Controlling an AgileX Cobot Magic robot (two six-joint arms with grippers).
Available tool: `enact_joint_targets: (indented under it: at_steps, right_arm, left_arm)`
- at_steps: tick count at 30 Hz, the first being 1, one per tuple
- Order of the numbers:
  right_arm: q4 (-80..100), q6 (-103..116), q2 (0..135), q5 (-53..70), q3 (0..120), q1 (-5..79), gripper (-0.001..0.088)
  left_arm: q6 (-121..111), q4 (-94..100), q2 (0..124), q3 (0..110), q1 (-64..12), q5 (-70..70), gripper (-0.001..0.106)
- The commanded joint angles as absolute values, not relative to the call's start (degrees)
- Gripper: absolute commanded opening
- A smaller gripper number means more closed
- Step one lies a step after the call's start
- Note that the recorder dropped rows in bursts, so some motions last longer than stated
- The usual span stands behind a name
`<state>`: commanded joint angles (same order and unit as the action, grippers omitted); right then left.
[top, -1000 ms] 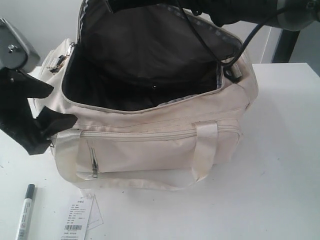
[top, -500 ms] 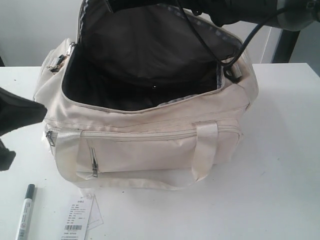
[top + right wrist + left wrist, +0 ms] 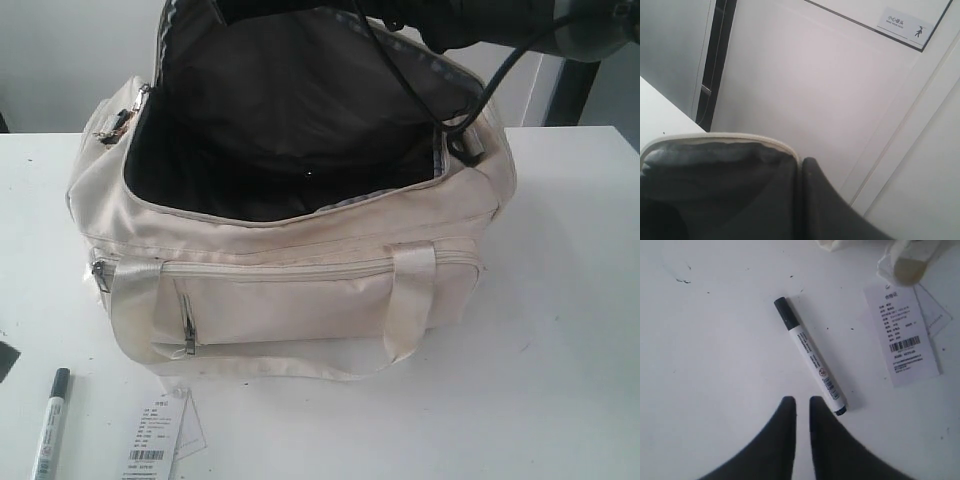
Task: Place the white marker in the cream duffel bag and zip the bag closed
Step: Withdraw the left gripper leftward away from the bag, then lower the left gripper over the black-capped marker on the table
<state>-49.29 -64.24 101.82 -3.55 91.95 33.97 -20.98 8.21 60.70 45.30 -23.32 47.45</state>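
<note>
White marker (image 3: 50, 425) lies flat on the bench (image 3: 560, 350), outside the cream duffel bag (image 3: 300, 300) and in front of its left end. The exterior view's lower edge cuts off part of the barrel. The left wrist view shows it whole: a slim round barrel of smooth white plastic with a black cap and a dark stub at the far end. Its print, with 1 red mark, is too small to read.

The bag is soft cream fabric, slumped, its top gaping onto a dark lining. The interior is in shadow and its contents cannot be made out. 1 flat webbing handle (image 3: 410, 300) loops across the front. The front pocket zip is closed, with metal pulls.

A paper tag (image 3: 160, 435) with a barcode lies just beside the marker, and a second tag is partly hidden under it.

Left jaws: 2 dark tapered fingers (image 3: 785, 425) are drawn close, with a thin slit between them, gripping nothing. They sit near the marker's uncapped end.

Right jaws: pressed together, pinching the bag's raised flap. Its cream piped edge is pinched between 2 dark fingers; 1 finger shows dark against the dark lining.
</note>
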Motion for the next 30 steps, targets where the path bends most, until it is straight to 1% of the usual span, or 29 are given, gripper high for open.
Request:
enact_joint_targets:
  at_steps: [1, 3, 6, 11, 19, 22, 30]
  right_arm:
    - [-49.29, -64.24, 101.82, -3.55, 91.95, 33.97, 0.0000]
    - [-49.29, -64.24, 101.82, -3.55, 91.95, 33.97, 0.0000]
    - [-49.29, -64.24, 101.82, -3.55, 91.95, 33.97, 0.0000]
    - [-49.29, -64.24, 101.82, -3.55, 91.95, 33.97, 0.0000]
    - [-49.29, -64.24, 101.82, -3.55, 91.95, 33.97, 0.0000]
    - [-49.29, -64.24, 101.82, -3.55, 91.95, 33.97, 0.0000]
    - [-49.29, -64.24, 101.82, -3.55, 91.95, 33.97, 0.0000]
  left_arm:
    - [-22.71, 8.21, 61.82, 45.30, -23.32, 47.34, 0.050]
    - [-22.70, 8.08, 63.79, 45.30, -23.32, 44.64, 0.057]
    - [-22.58, 7.05, 65.16, 45.30, -23.32, 42.68, 0.056]
    - [-22.58, 7.88, 67.51, 44.88, -23.32, 44.37, 0.056]
    - [-26.41, 7.76, 68.73, 38.61, -23.32, 34.67, 0.056]
    - [-27.16, 7.76, 69.00, 36.11, -23.32, 30.60, 0.054]
    - [-27.03, 8.14, 75.21, 35.32, -23.32, 28.20, 0.053]
